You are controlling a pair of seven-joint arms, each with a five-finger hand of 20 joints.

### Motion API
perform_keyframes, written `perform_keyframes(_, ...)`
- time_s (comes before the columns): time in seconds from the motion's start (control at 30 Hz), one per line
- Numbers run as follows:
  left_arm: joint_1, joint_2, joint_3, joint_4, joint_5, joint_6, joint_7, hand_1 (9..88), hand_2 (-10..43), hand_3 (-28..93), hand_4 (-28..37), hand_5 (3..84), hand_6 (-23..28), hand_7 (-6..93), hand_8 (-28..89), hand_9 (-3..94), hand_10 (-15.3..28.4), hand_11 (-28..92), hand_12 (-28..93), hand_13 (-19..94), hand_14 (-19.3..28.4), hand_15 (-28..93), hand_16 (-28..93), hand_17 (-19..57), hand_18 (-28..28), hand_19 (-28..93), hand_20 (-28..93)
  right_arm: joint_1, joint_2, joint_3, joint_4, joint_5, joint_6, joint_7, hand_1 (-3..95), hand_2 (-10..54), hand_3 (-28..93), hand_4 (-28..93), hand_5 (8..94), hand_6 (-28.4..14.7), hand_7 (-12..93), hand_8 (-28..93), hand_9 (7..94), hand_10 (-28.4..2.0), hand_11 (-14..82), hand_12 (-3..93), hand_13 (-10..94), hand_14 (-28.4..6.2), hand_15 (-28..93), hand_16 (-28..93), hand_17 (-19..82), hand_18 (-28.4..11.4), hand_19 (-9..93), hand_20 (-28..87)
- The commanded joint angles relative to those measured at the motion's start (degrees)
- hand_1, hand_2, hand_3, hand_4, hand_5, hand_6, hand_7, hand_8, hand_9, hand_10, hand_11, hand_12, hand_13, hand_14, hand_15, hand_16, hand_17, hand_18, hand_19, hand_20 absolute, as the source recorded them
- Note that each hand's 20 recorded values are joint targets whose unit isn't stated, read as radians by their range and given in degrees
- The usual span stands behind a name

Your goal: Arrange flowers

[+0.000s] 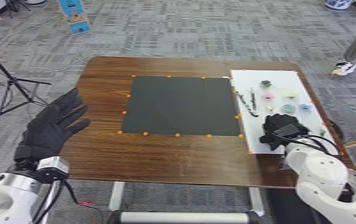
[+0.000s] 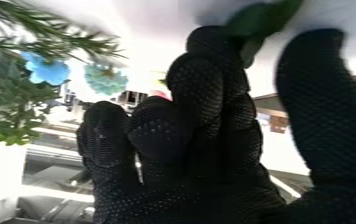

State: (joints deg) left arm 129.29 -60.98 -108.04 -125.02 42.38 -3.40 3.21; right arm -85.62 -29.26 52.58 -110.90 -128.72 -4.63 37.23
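Right hand point(image 1: 283, 131): over the near end of the white sheet point(image 1: 248, 76), at the bench's point(image 1: 174, 162) right side. From the wrist, fingers extended and only slightly bent, thumb standing well apart from them; hand mostly closed. A dark green leaf point(image 2: 265, 19) at the tip of the finger nearest the thumb; cannot tell whether it is held or merely touched. Left hand point(image 1: 52, 125): open, fingers spread, beside the bench's left edge, nothing in it. Flowers lie on the white sheet, beyond the right hand: a dark one point(image 1: 266, 83) farthest, then a pink one point(image 1: 269, 96) with a pale yellow one point(image 1: 289, 93) to its right, then a teal one point(image 1: 288, 108) and a blue one point(image 1: 305, 107) side by side. Two thin dark sprigs point(image 1: 253, 100) along the sheet's left part. Wrist view adds a needle-leaved sprig point(image 2: 54, 31) and a broad-leaved sprig point(image 2: 13, 97) near the blue bloom. Black mat point(image 1: 181, 105) lies left of the sheet, orange markers point(image 1: 177, 135) around its edges.
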Motion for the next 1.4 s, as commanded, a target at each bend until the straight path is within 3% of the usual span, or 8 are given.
perform_keyframes(0.03, -0.32, 0.19, 0.17, 0.07, -0.4, 0.09, -0.41, 25.3, -9.5, 68, -28.3, 24.5, 1.9, 16.5, -9, 20.0, 9.6, 13, 17, 17, 12.4, 13, 6, -11.4, 20.7, 39, 8, -4.2, -2.27, -6.59, 3.78, 2.76, -5.07, -1.7, 47.9, -9.5, 74, -28, 70.2, 1.5, 52, 9, 76.3, -9.5, 53.0, 45.8, 72, -7.5, 81, 36, 45, -19.0, 93, 64)
perform_keyframes(0.13, -0.28, 0.19, 0.21, 0.09, -0.42, 0.07, -0.51, 25.3, -9.5, 68, -28.3, 24.5, 1.9, 16.5, -9, 20.0, 9.6, 13, 17, 17, 12.4, 13, 6, -11.4, 20.7, 39, 8, -4.41, -2.23, -6.52, 3.42, 3.71, -4.48, -2.0, 47.8, -9.5, 77, -28, 71.0, 2.1, 52, 13, 77.3, -9.0, 53.0, 48.2, 72, -7.4, 81, 37, 46, -19.1, 93, 65)
perform_keyframes(0.5, -0.46, 0.59, -0.11, 0.03, -0.55, 0.37, -0.18, 25.4, -9.5, 68, -28.3, 24.6, 1.9, 16.3, -9, 20.1, 9.6, 13, 17, 17, 12.4, 13, 6, -11.3, 20.7, 39, 8, -3.65, -2.08, -4.53, 1.36, 2.91, 9.05, -3.95, 38.6, -9.5, 85, -11, 66.9, 1.3, 60, 27, 79.5, -8.6, 57.1, 52.2, 76, -7.0, 84, 39, 50, -19.6, 93, 71)
perform_keyframes(0.97, -0.51, 1.49, -2.87, -0.52, -0.31, 0.98, 2.48, 25.1, -9.5, 69, -28.3, 24.7, 1.9, 16.4, -9, 20.2, 9.6, 13, 17, 17, 12.4, 14, 6, -11.3, 20.7, 39, 8, 8.53, -6.0, -1.9, 0.43, 6.8, 16.88, -2.46, 37.8, -9.5, 84, -6, 67.4, 0.4, 60, 29, 80.8, -8.1, 58.1, 52.5, 78, -6.5, 83, 40, 53, -19.6, 93, 73)
perform_keyframes(1.03, -0.15, 1.87, -2.96, -0.58, 0.04, 2.35, 3.98, 25.1, -9.5, 69, -28.3, 24.7, 1.9, 16.4, -9, 20.3, 9.6, 14, 17, 17, 12.4, 14, 6, -11.3, 20.8, 39, 8, 12.07, -7.74, -4.38, 1.28, 6.86, 17.12, -2.9, 37.7, -9.5, 84, -6, 67.5, 0.3, 60, 29, 80.9, -8.1, 58.1, 52.5, 78, -6.4, 83, 40, 53, -19.5, 93, 73)
perform_keyframes(1.13, 0.29, 2.11, -3.91, -0.76, -0.13, 2.13, 5.15, 25.1, -9.5, 69, -28.3, 25.1, 1.8, 16.6, -9, 20.8, 9.8, 14, 17, 17, 12.4, 14, 6, -11.3, 20.8, 39, 8, 18.01, -11.81, -9.52, 3.62, 7.66, 17.06, -4.41, 37.7, -9.5, 84, -5, 67.4, 0.1, 60, 30, 80.9, -8.1, 58.1, 52.6, 78, -6.4, 83, 40, 53, -19.4, 93, 73)
perform_keyframes(1.27, -0.68, 3.07, -3.94, -0.62, 0.02, 2.51, 5.79, 24.9, -9.5, 69, -28.3, 24.9, 1.6, 16.6, -9, 20.7, 9.7, 13, 17, 17, 12.2, 13, 6, -11.3, 20.9, 39, 8, 25.85, -19.27, -17.05, 9.18, 8.61, 17.56, -4.49, 37.6, -9.5, 84, -5, 67.4, 0.1, 60, 29, 80.9, -8.1, 58.1, 52.2, 78, -6.4, 83, 40, 53, -19.5, 93, 73)
perform_keyframes(1.4, -1.76, 4.27, -4.24, -0.4, 0.11, 1.3, 5.79, 24.6, -9.5, 68, -28.3, 24.2, 1.4, 16.2, -9, 20.1, 9.3, 13, 17, 17, 12.1, 13, 6, -11.3, 20.9, 39, 8, 30.52, -26.37, -21.46, 13.69, 10.79, 17.48, -3.27, 37.8, -9.5, 84, -5, 67.6, 0.2, 60, 29, 81.0, -8.1, 58.1, 52.0, 78, -6.5, 83, 40, 53, -19.5, 93, 73)
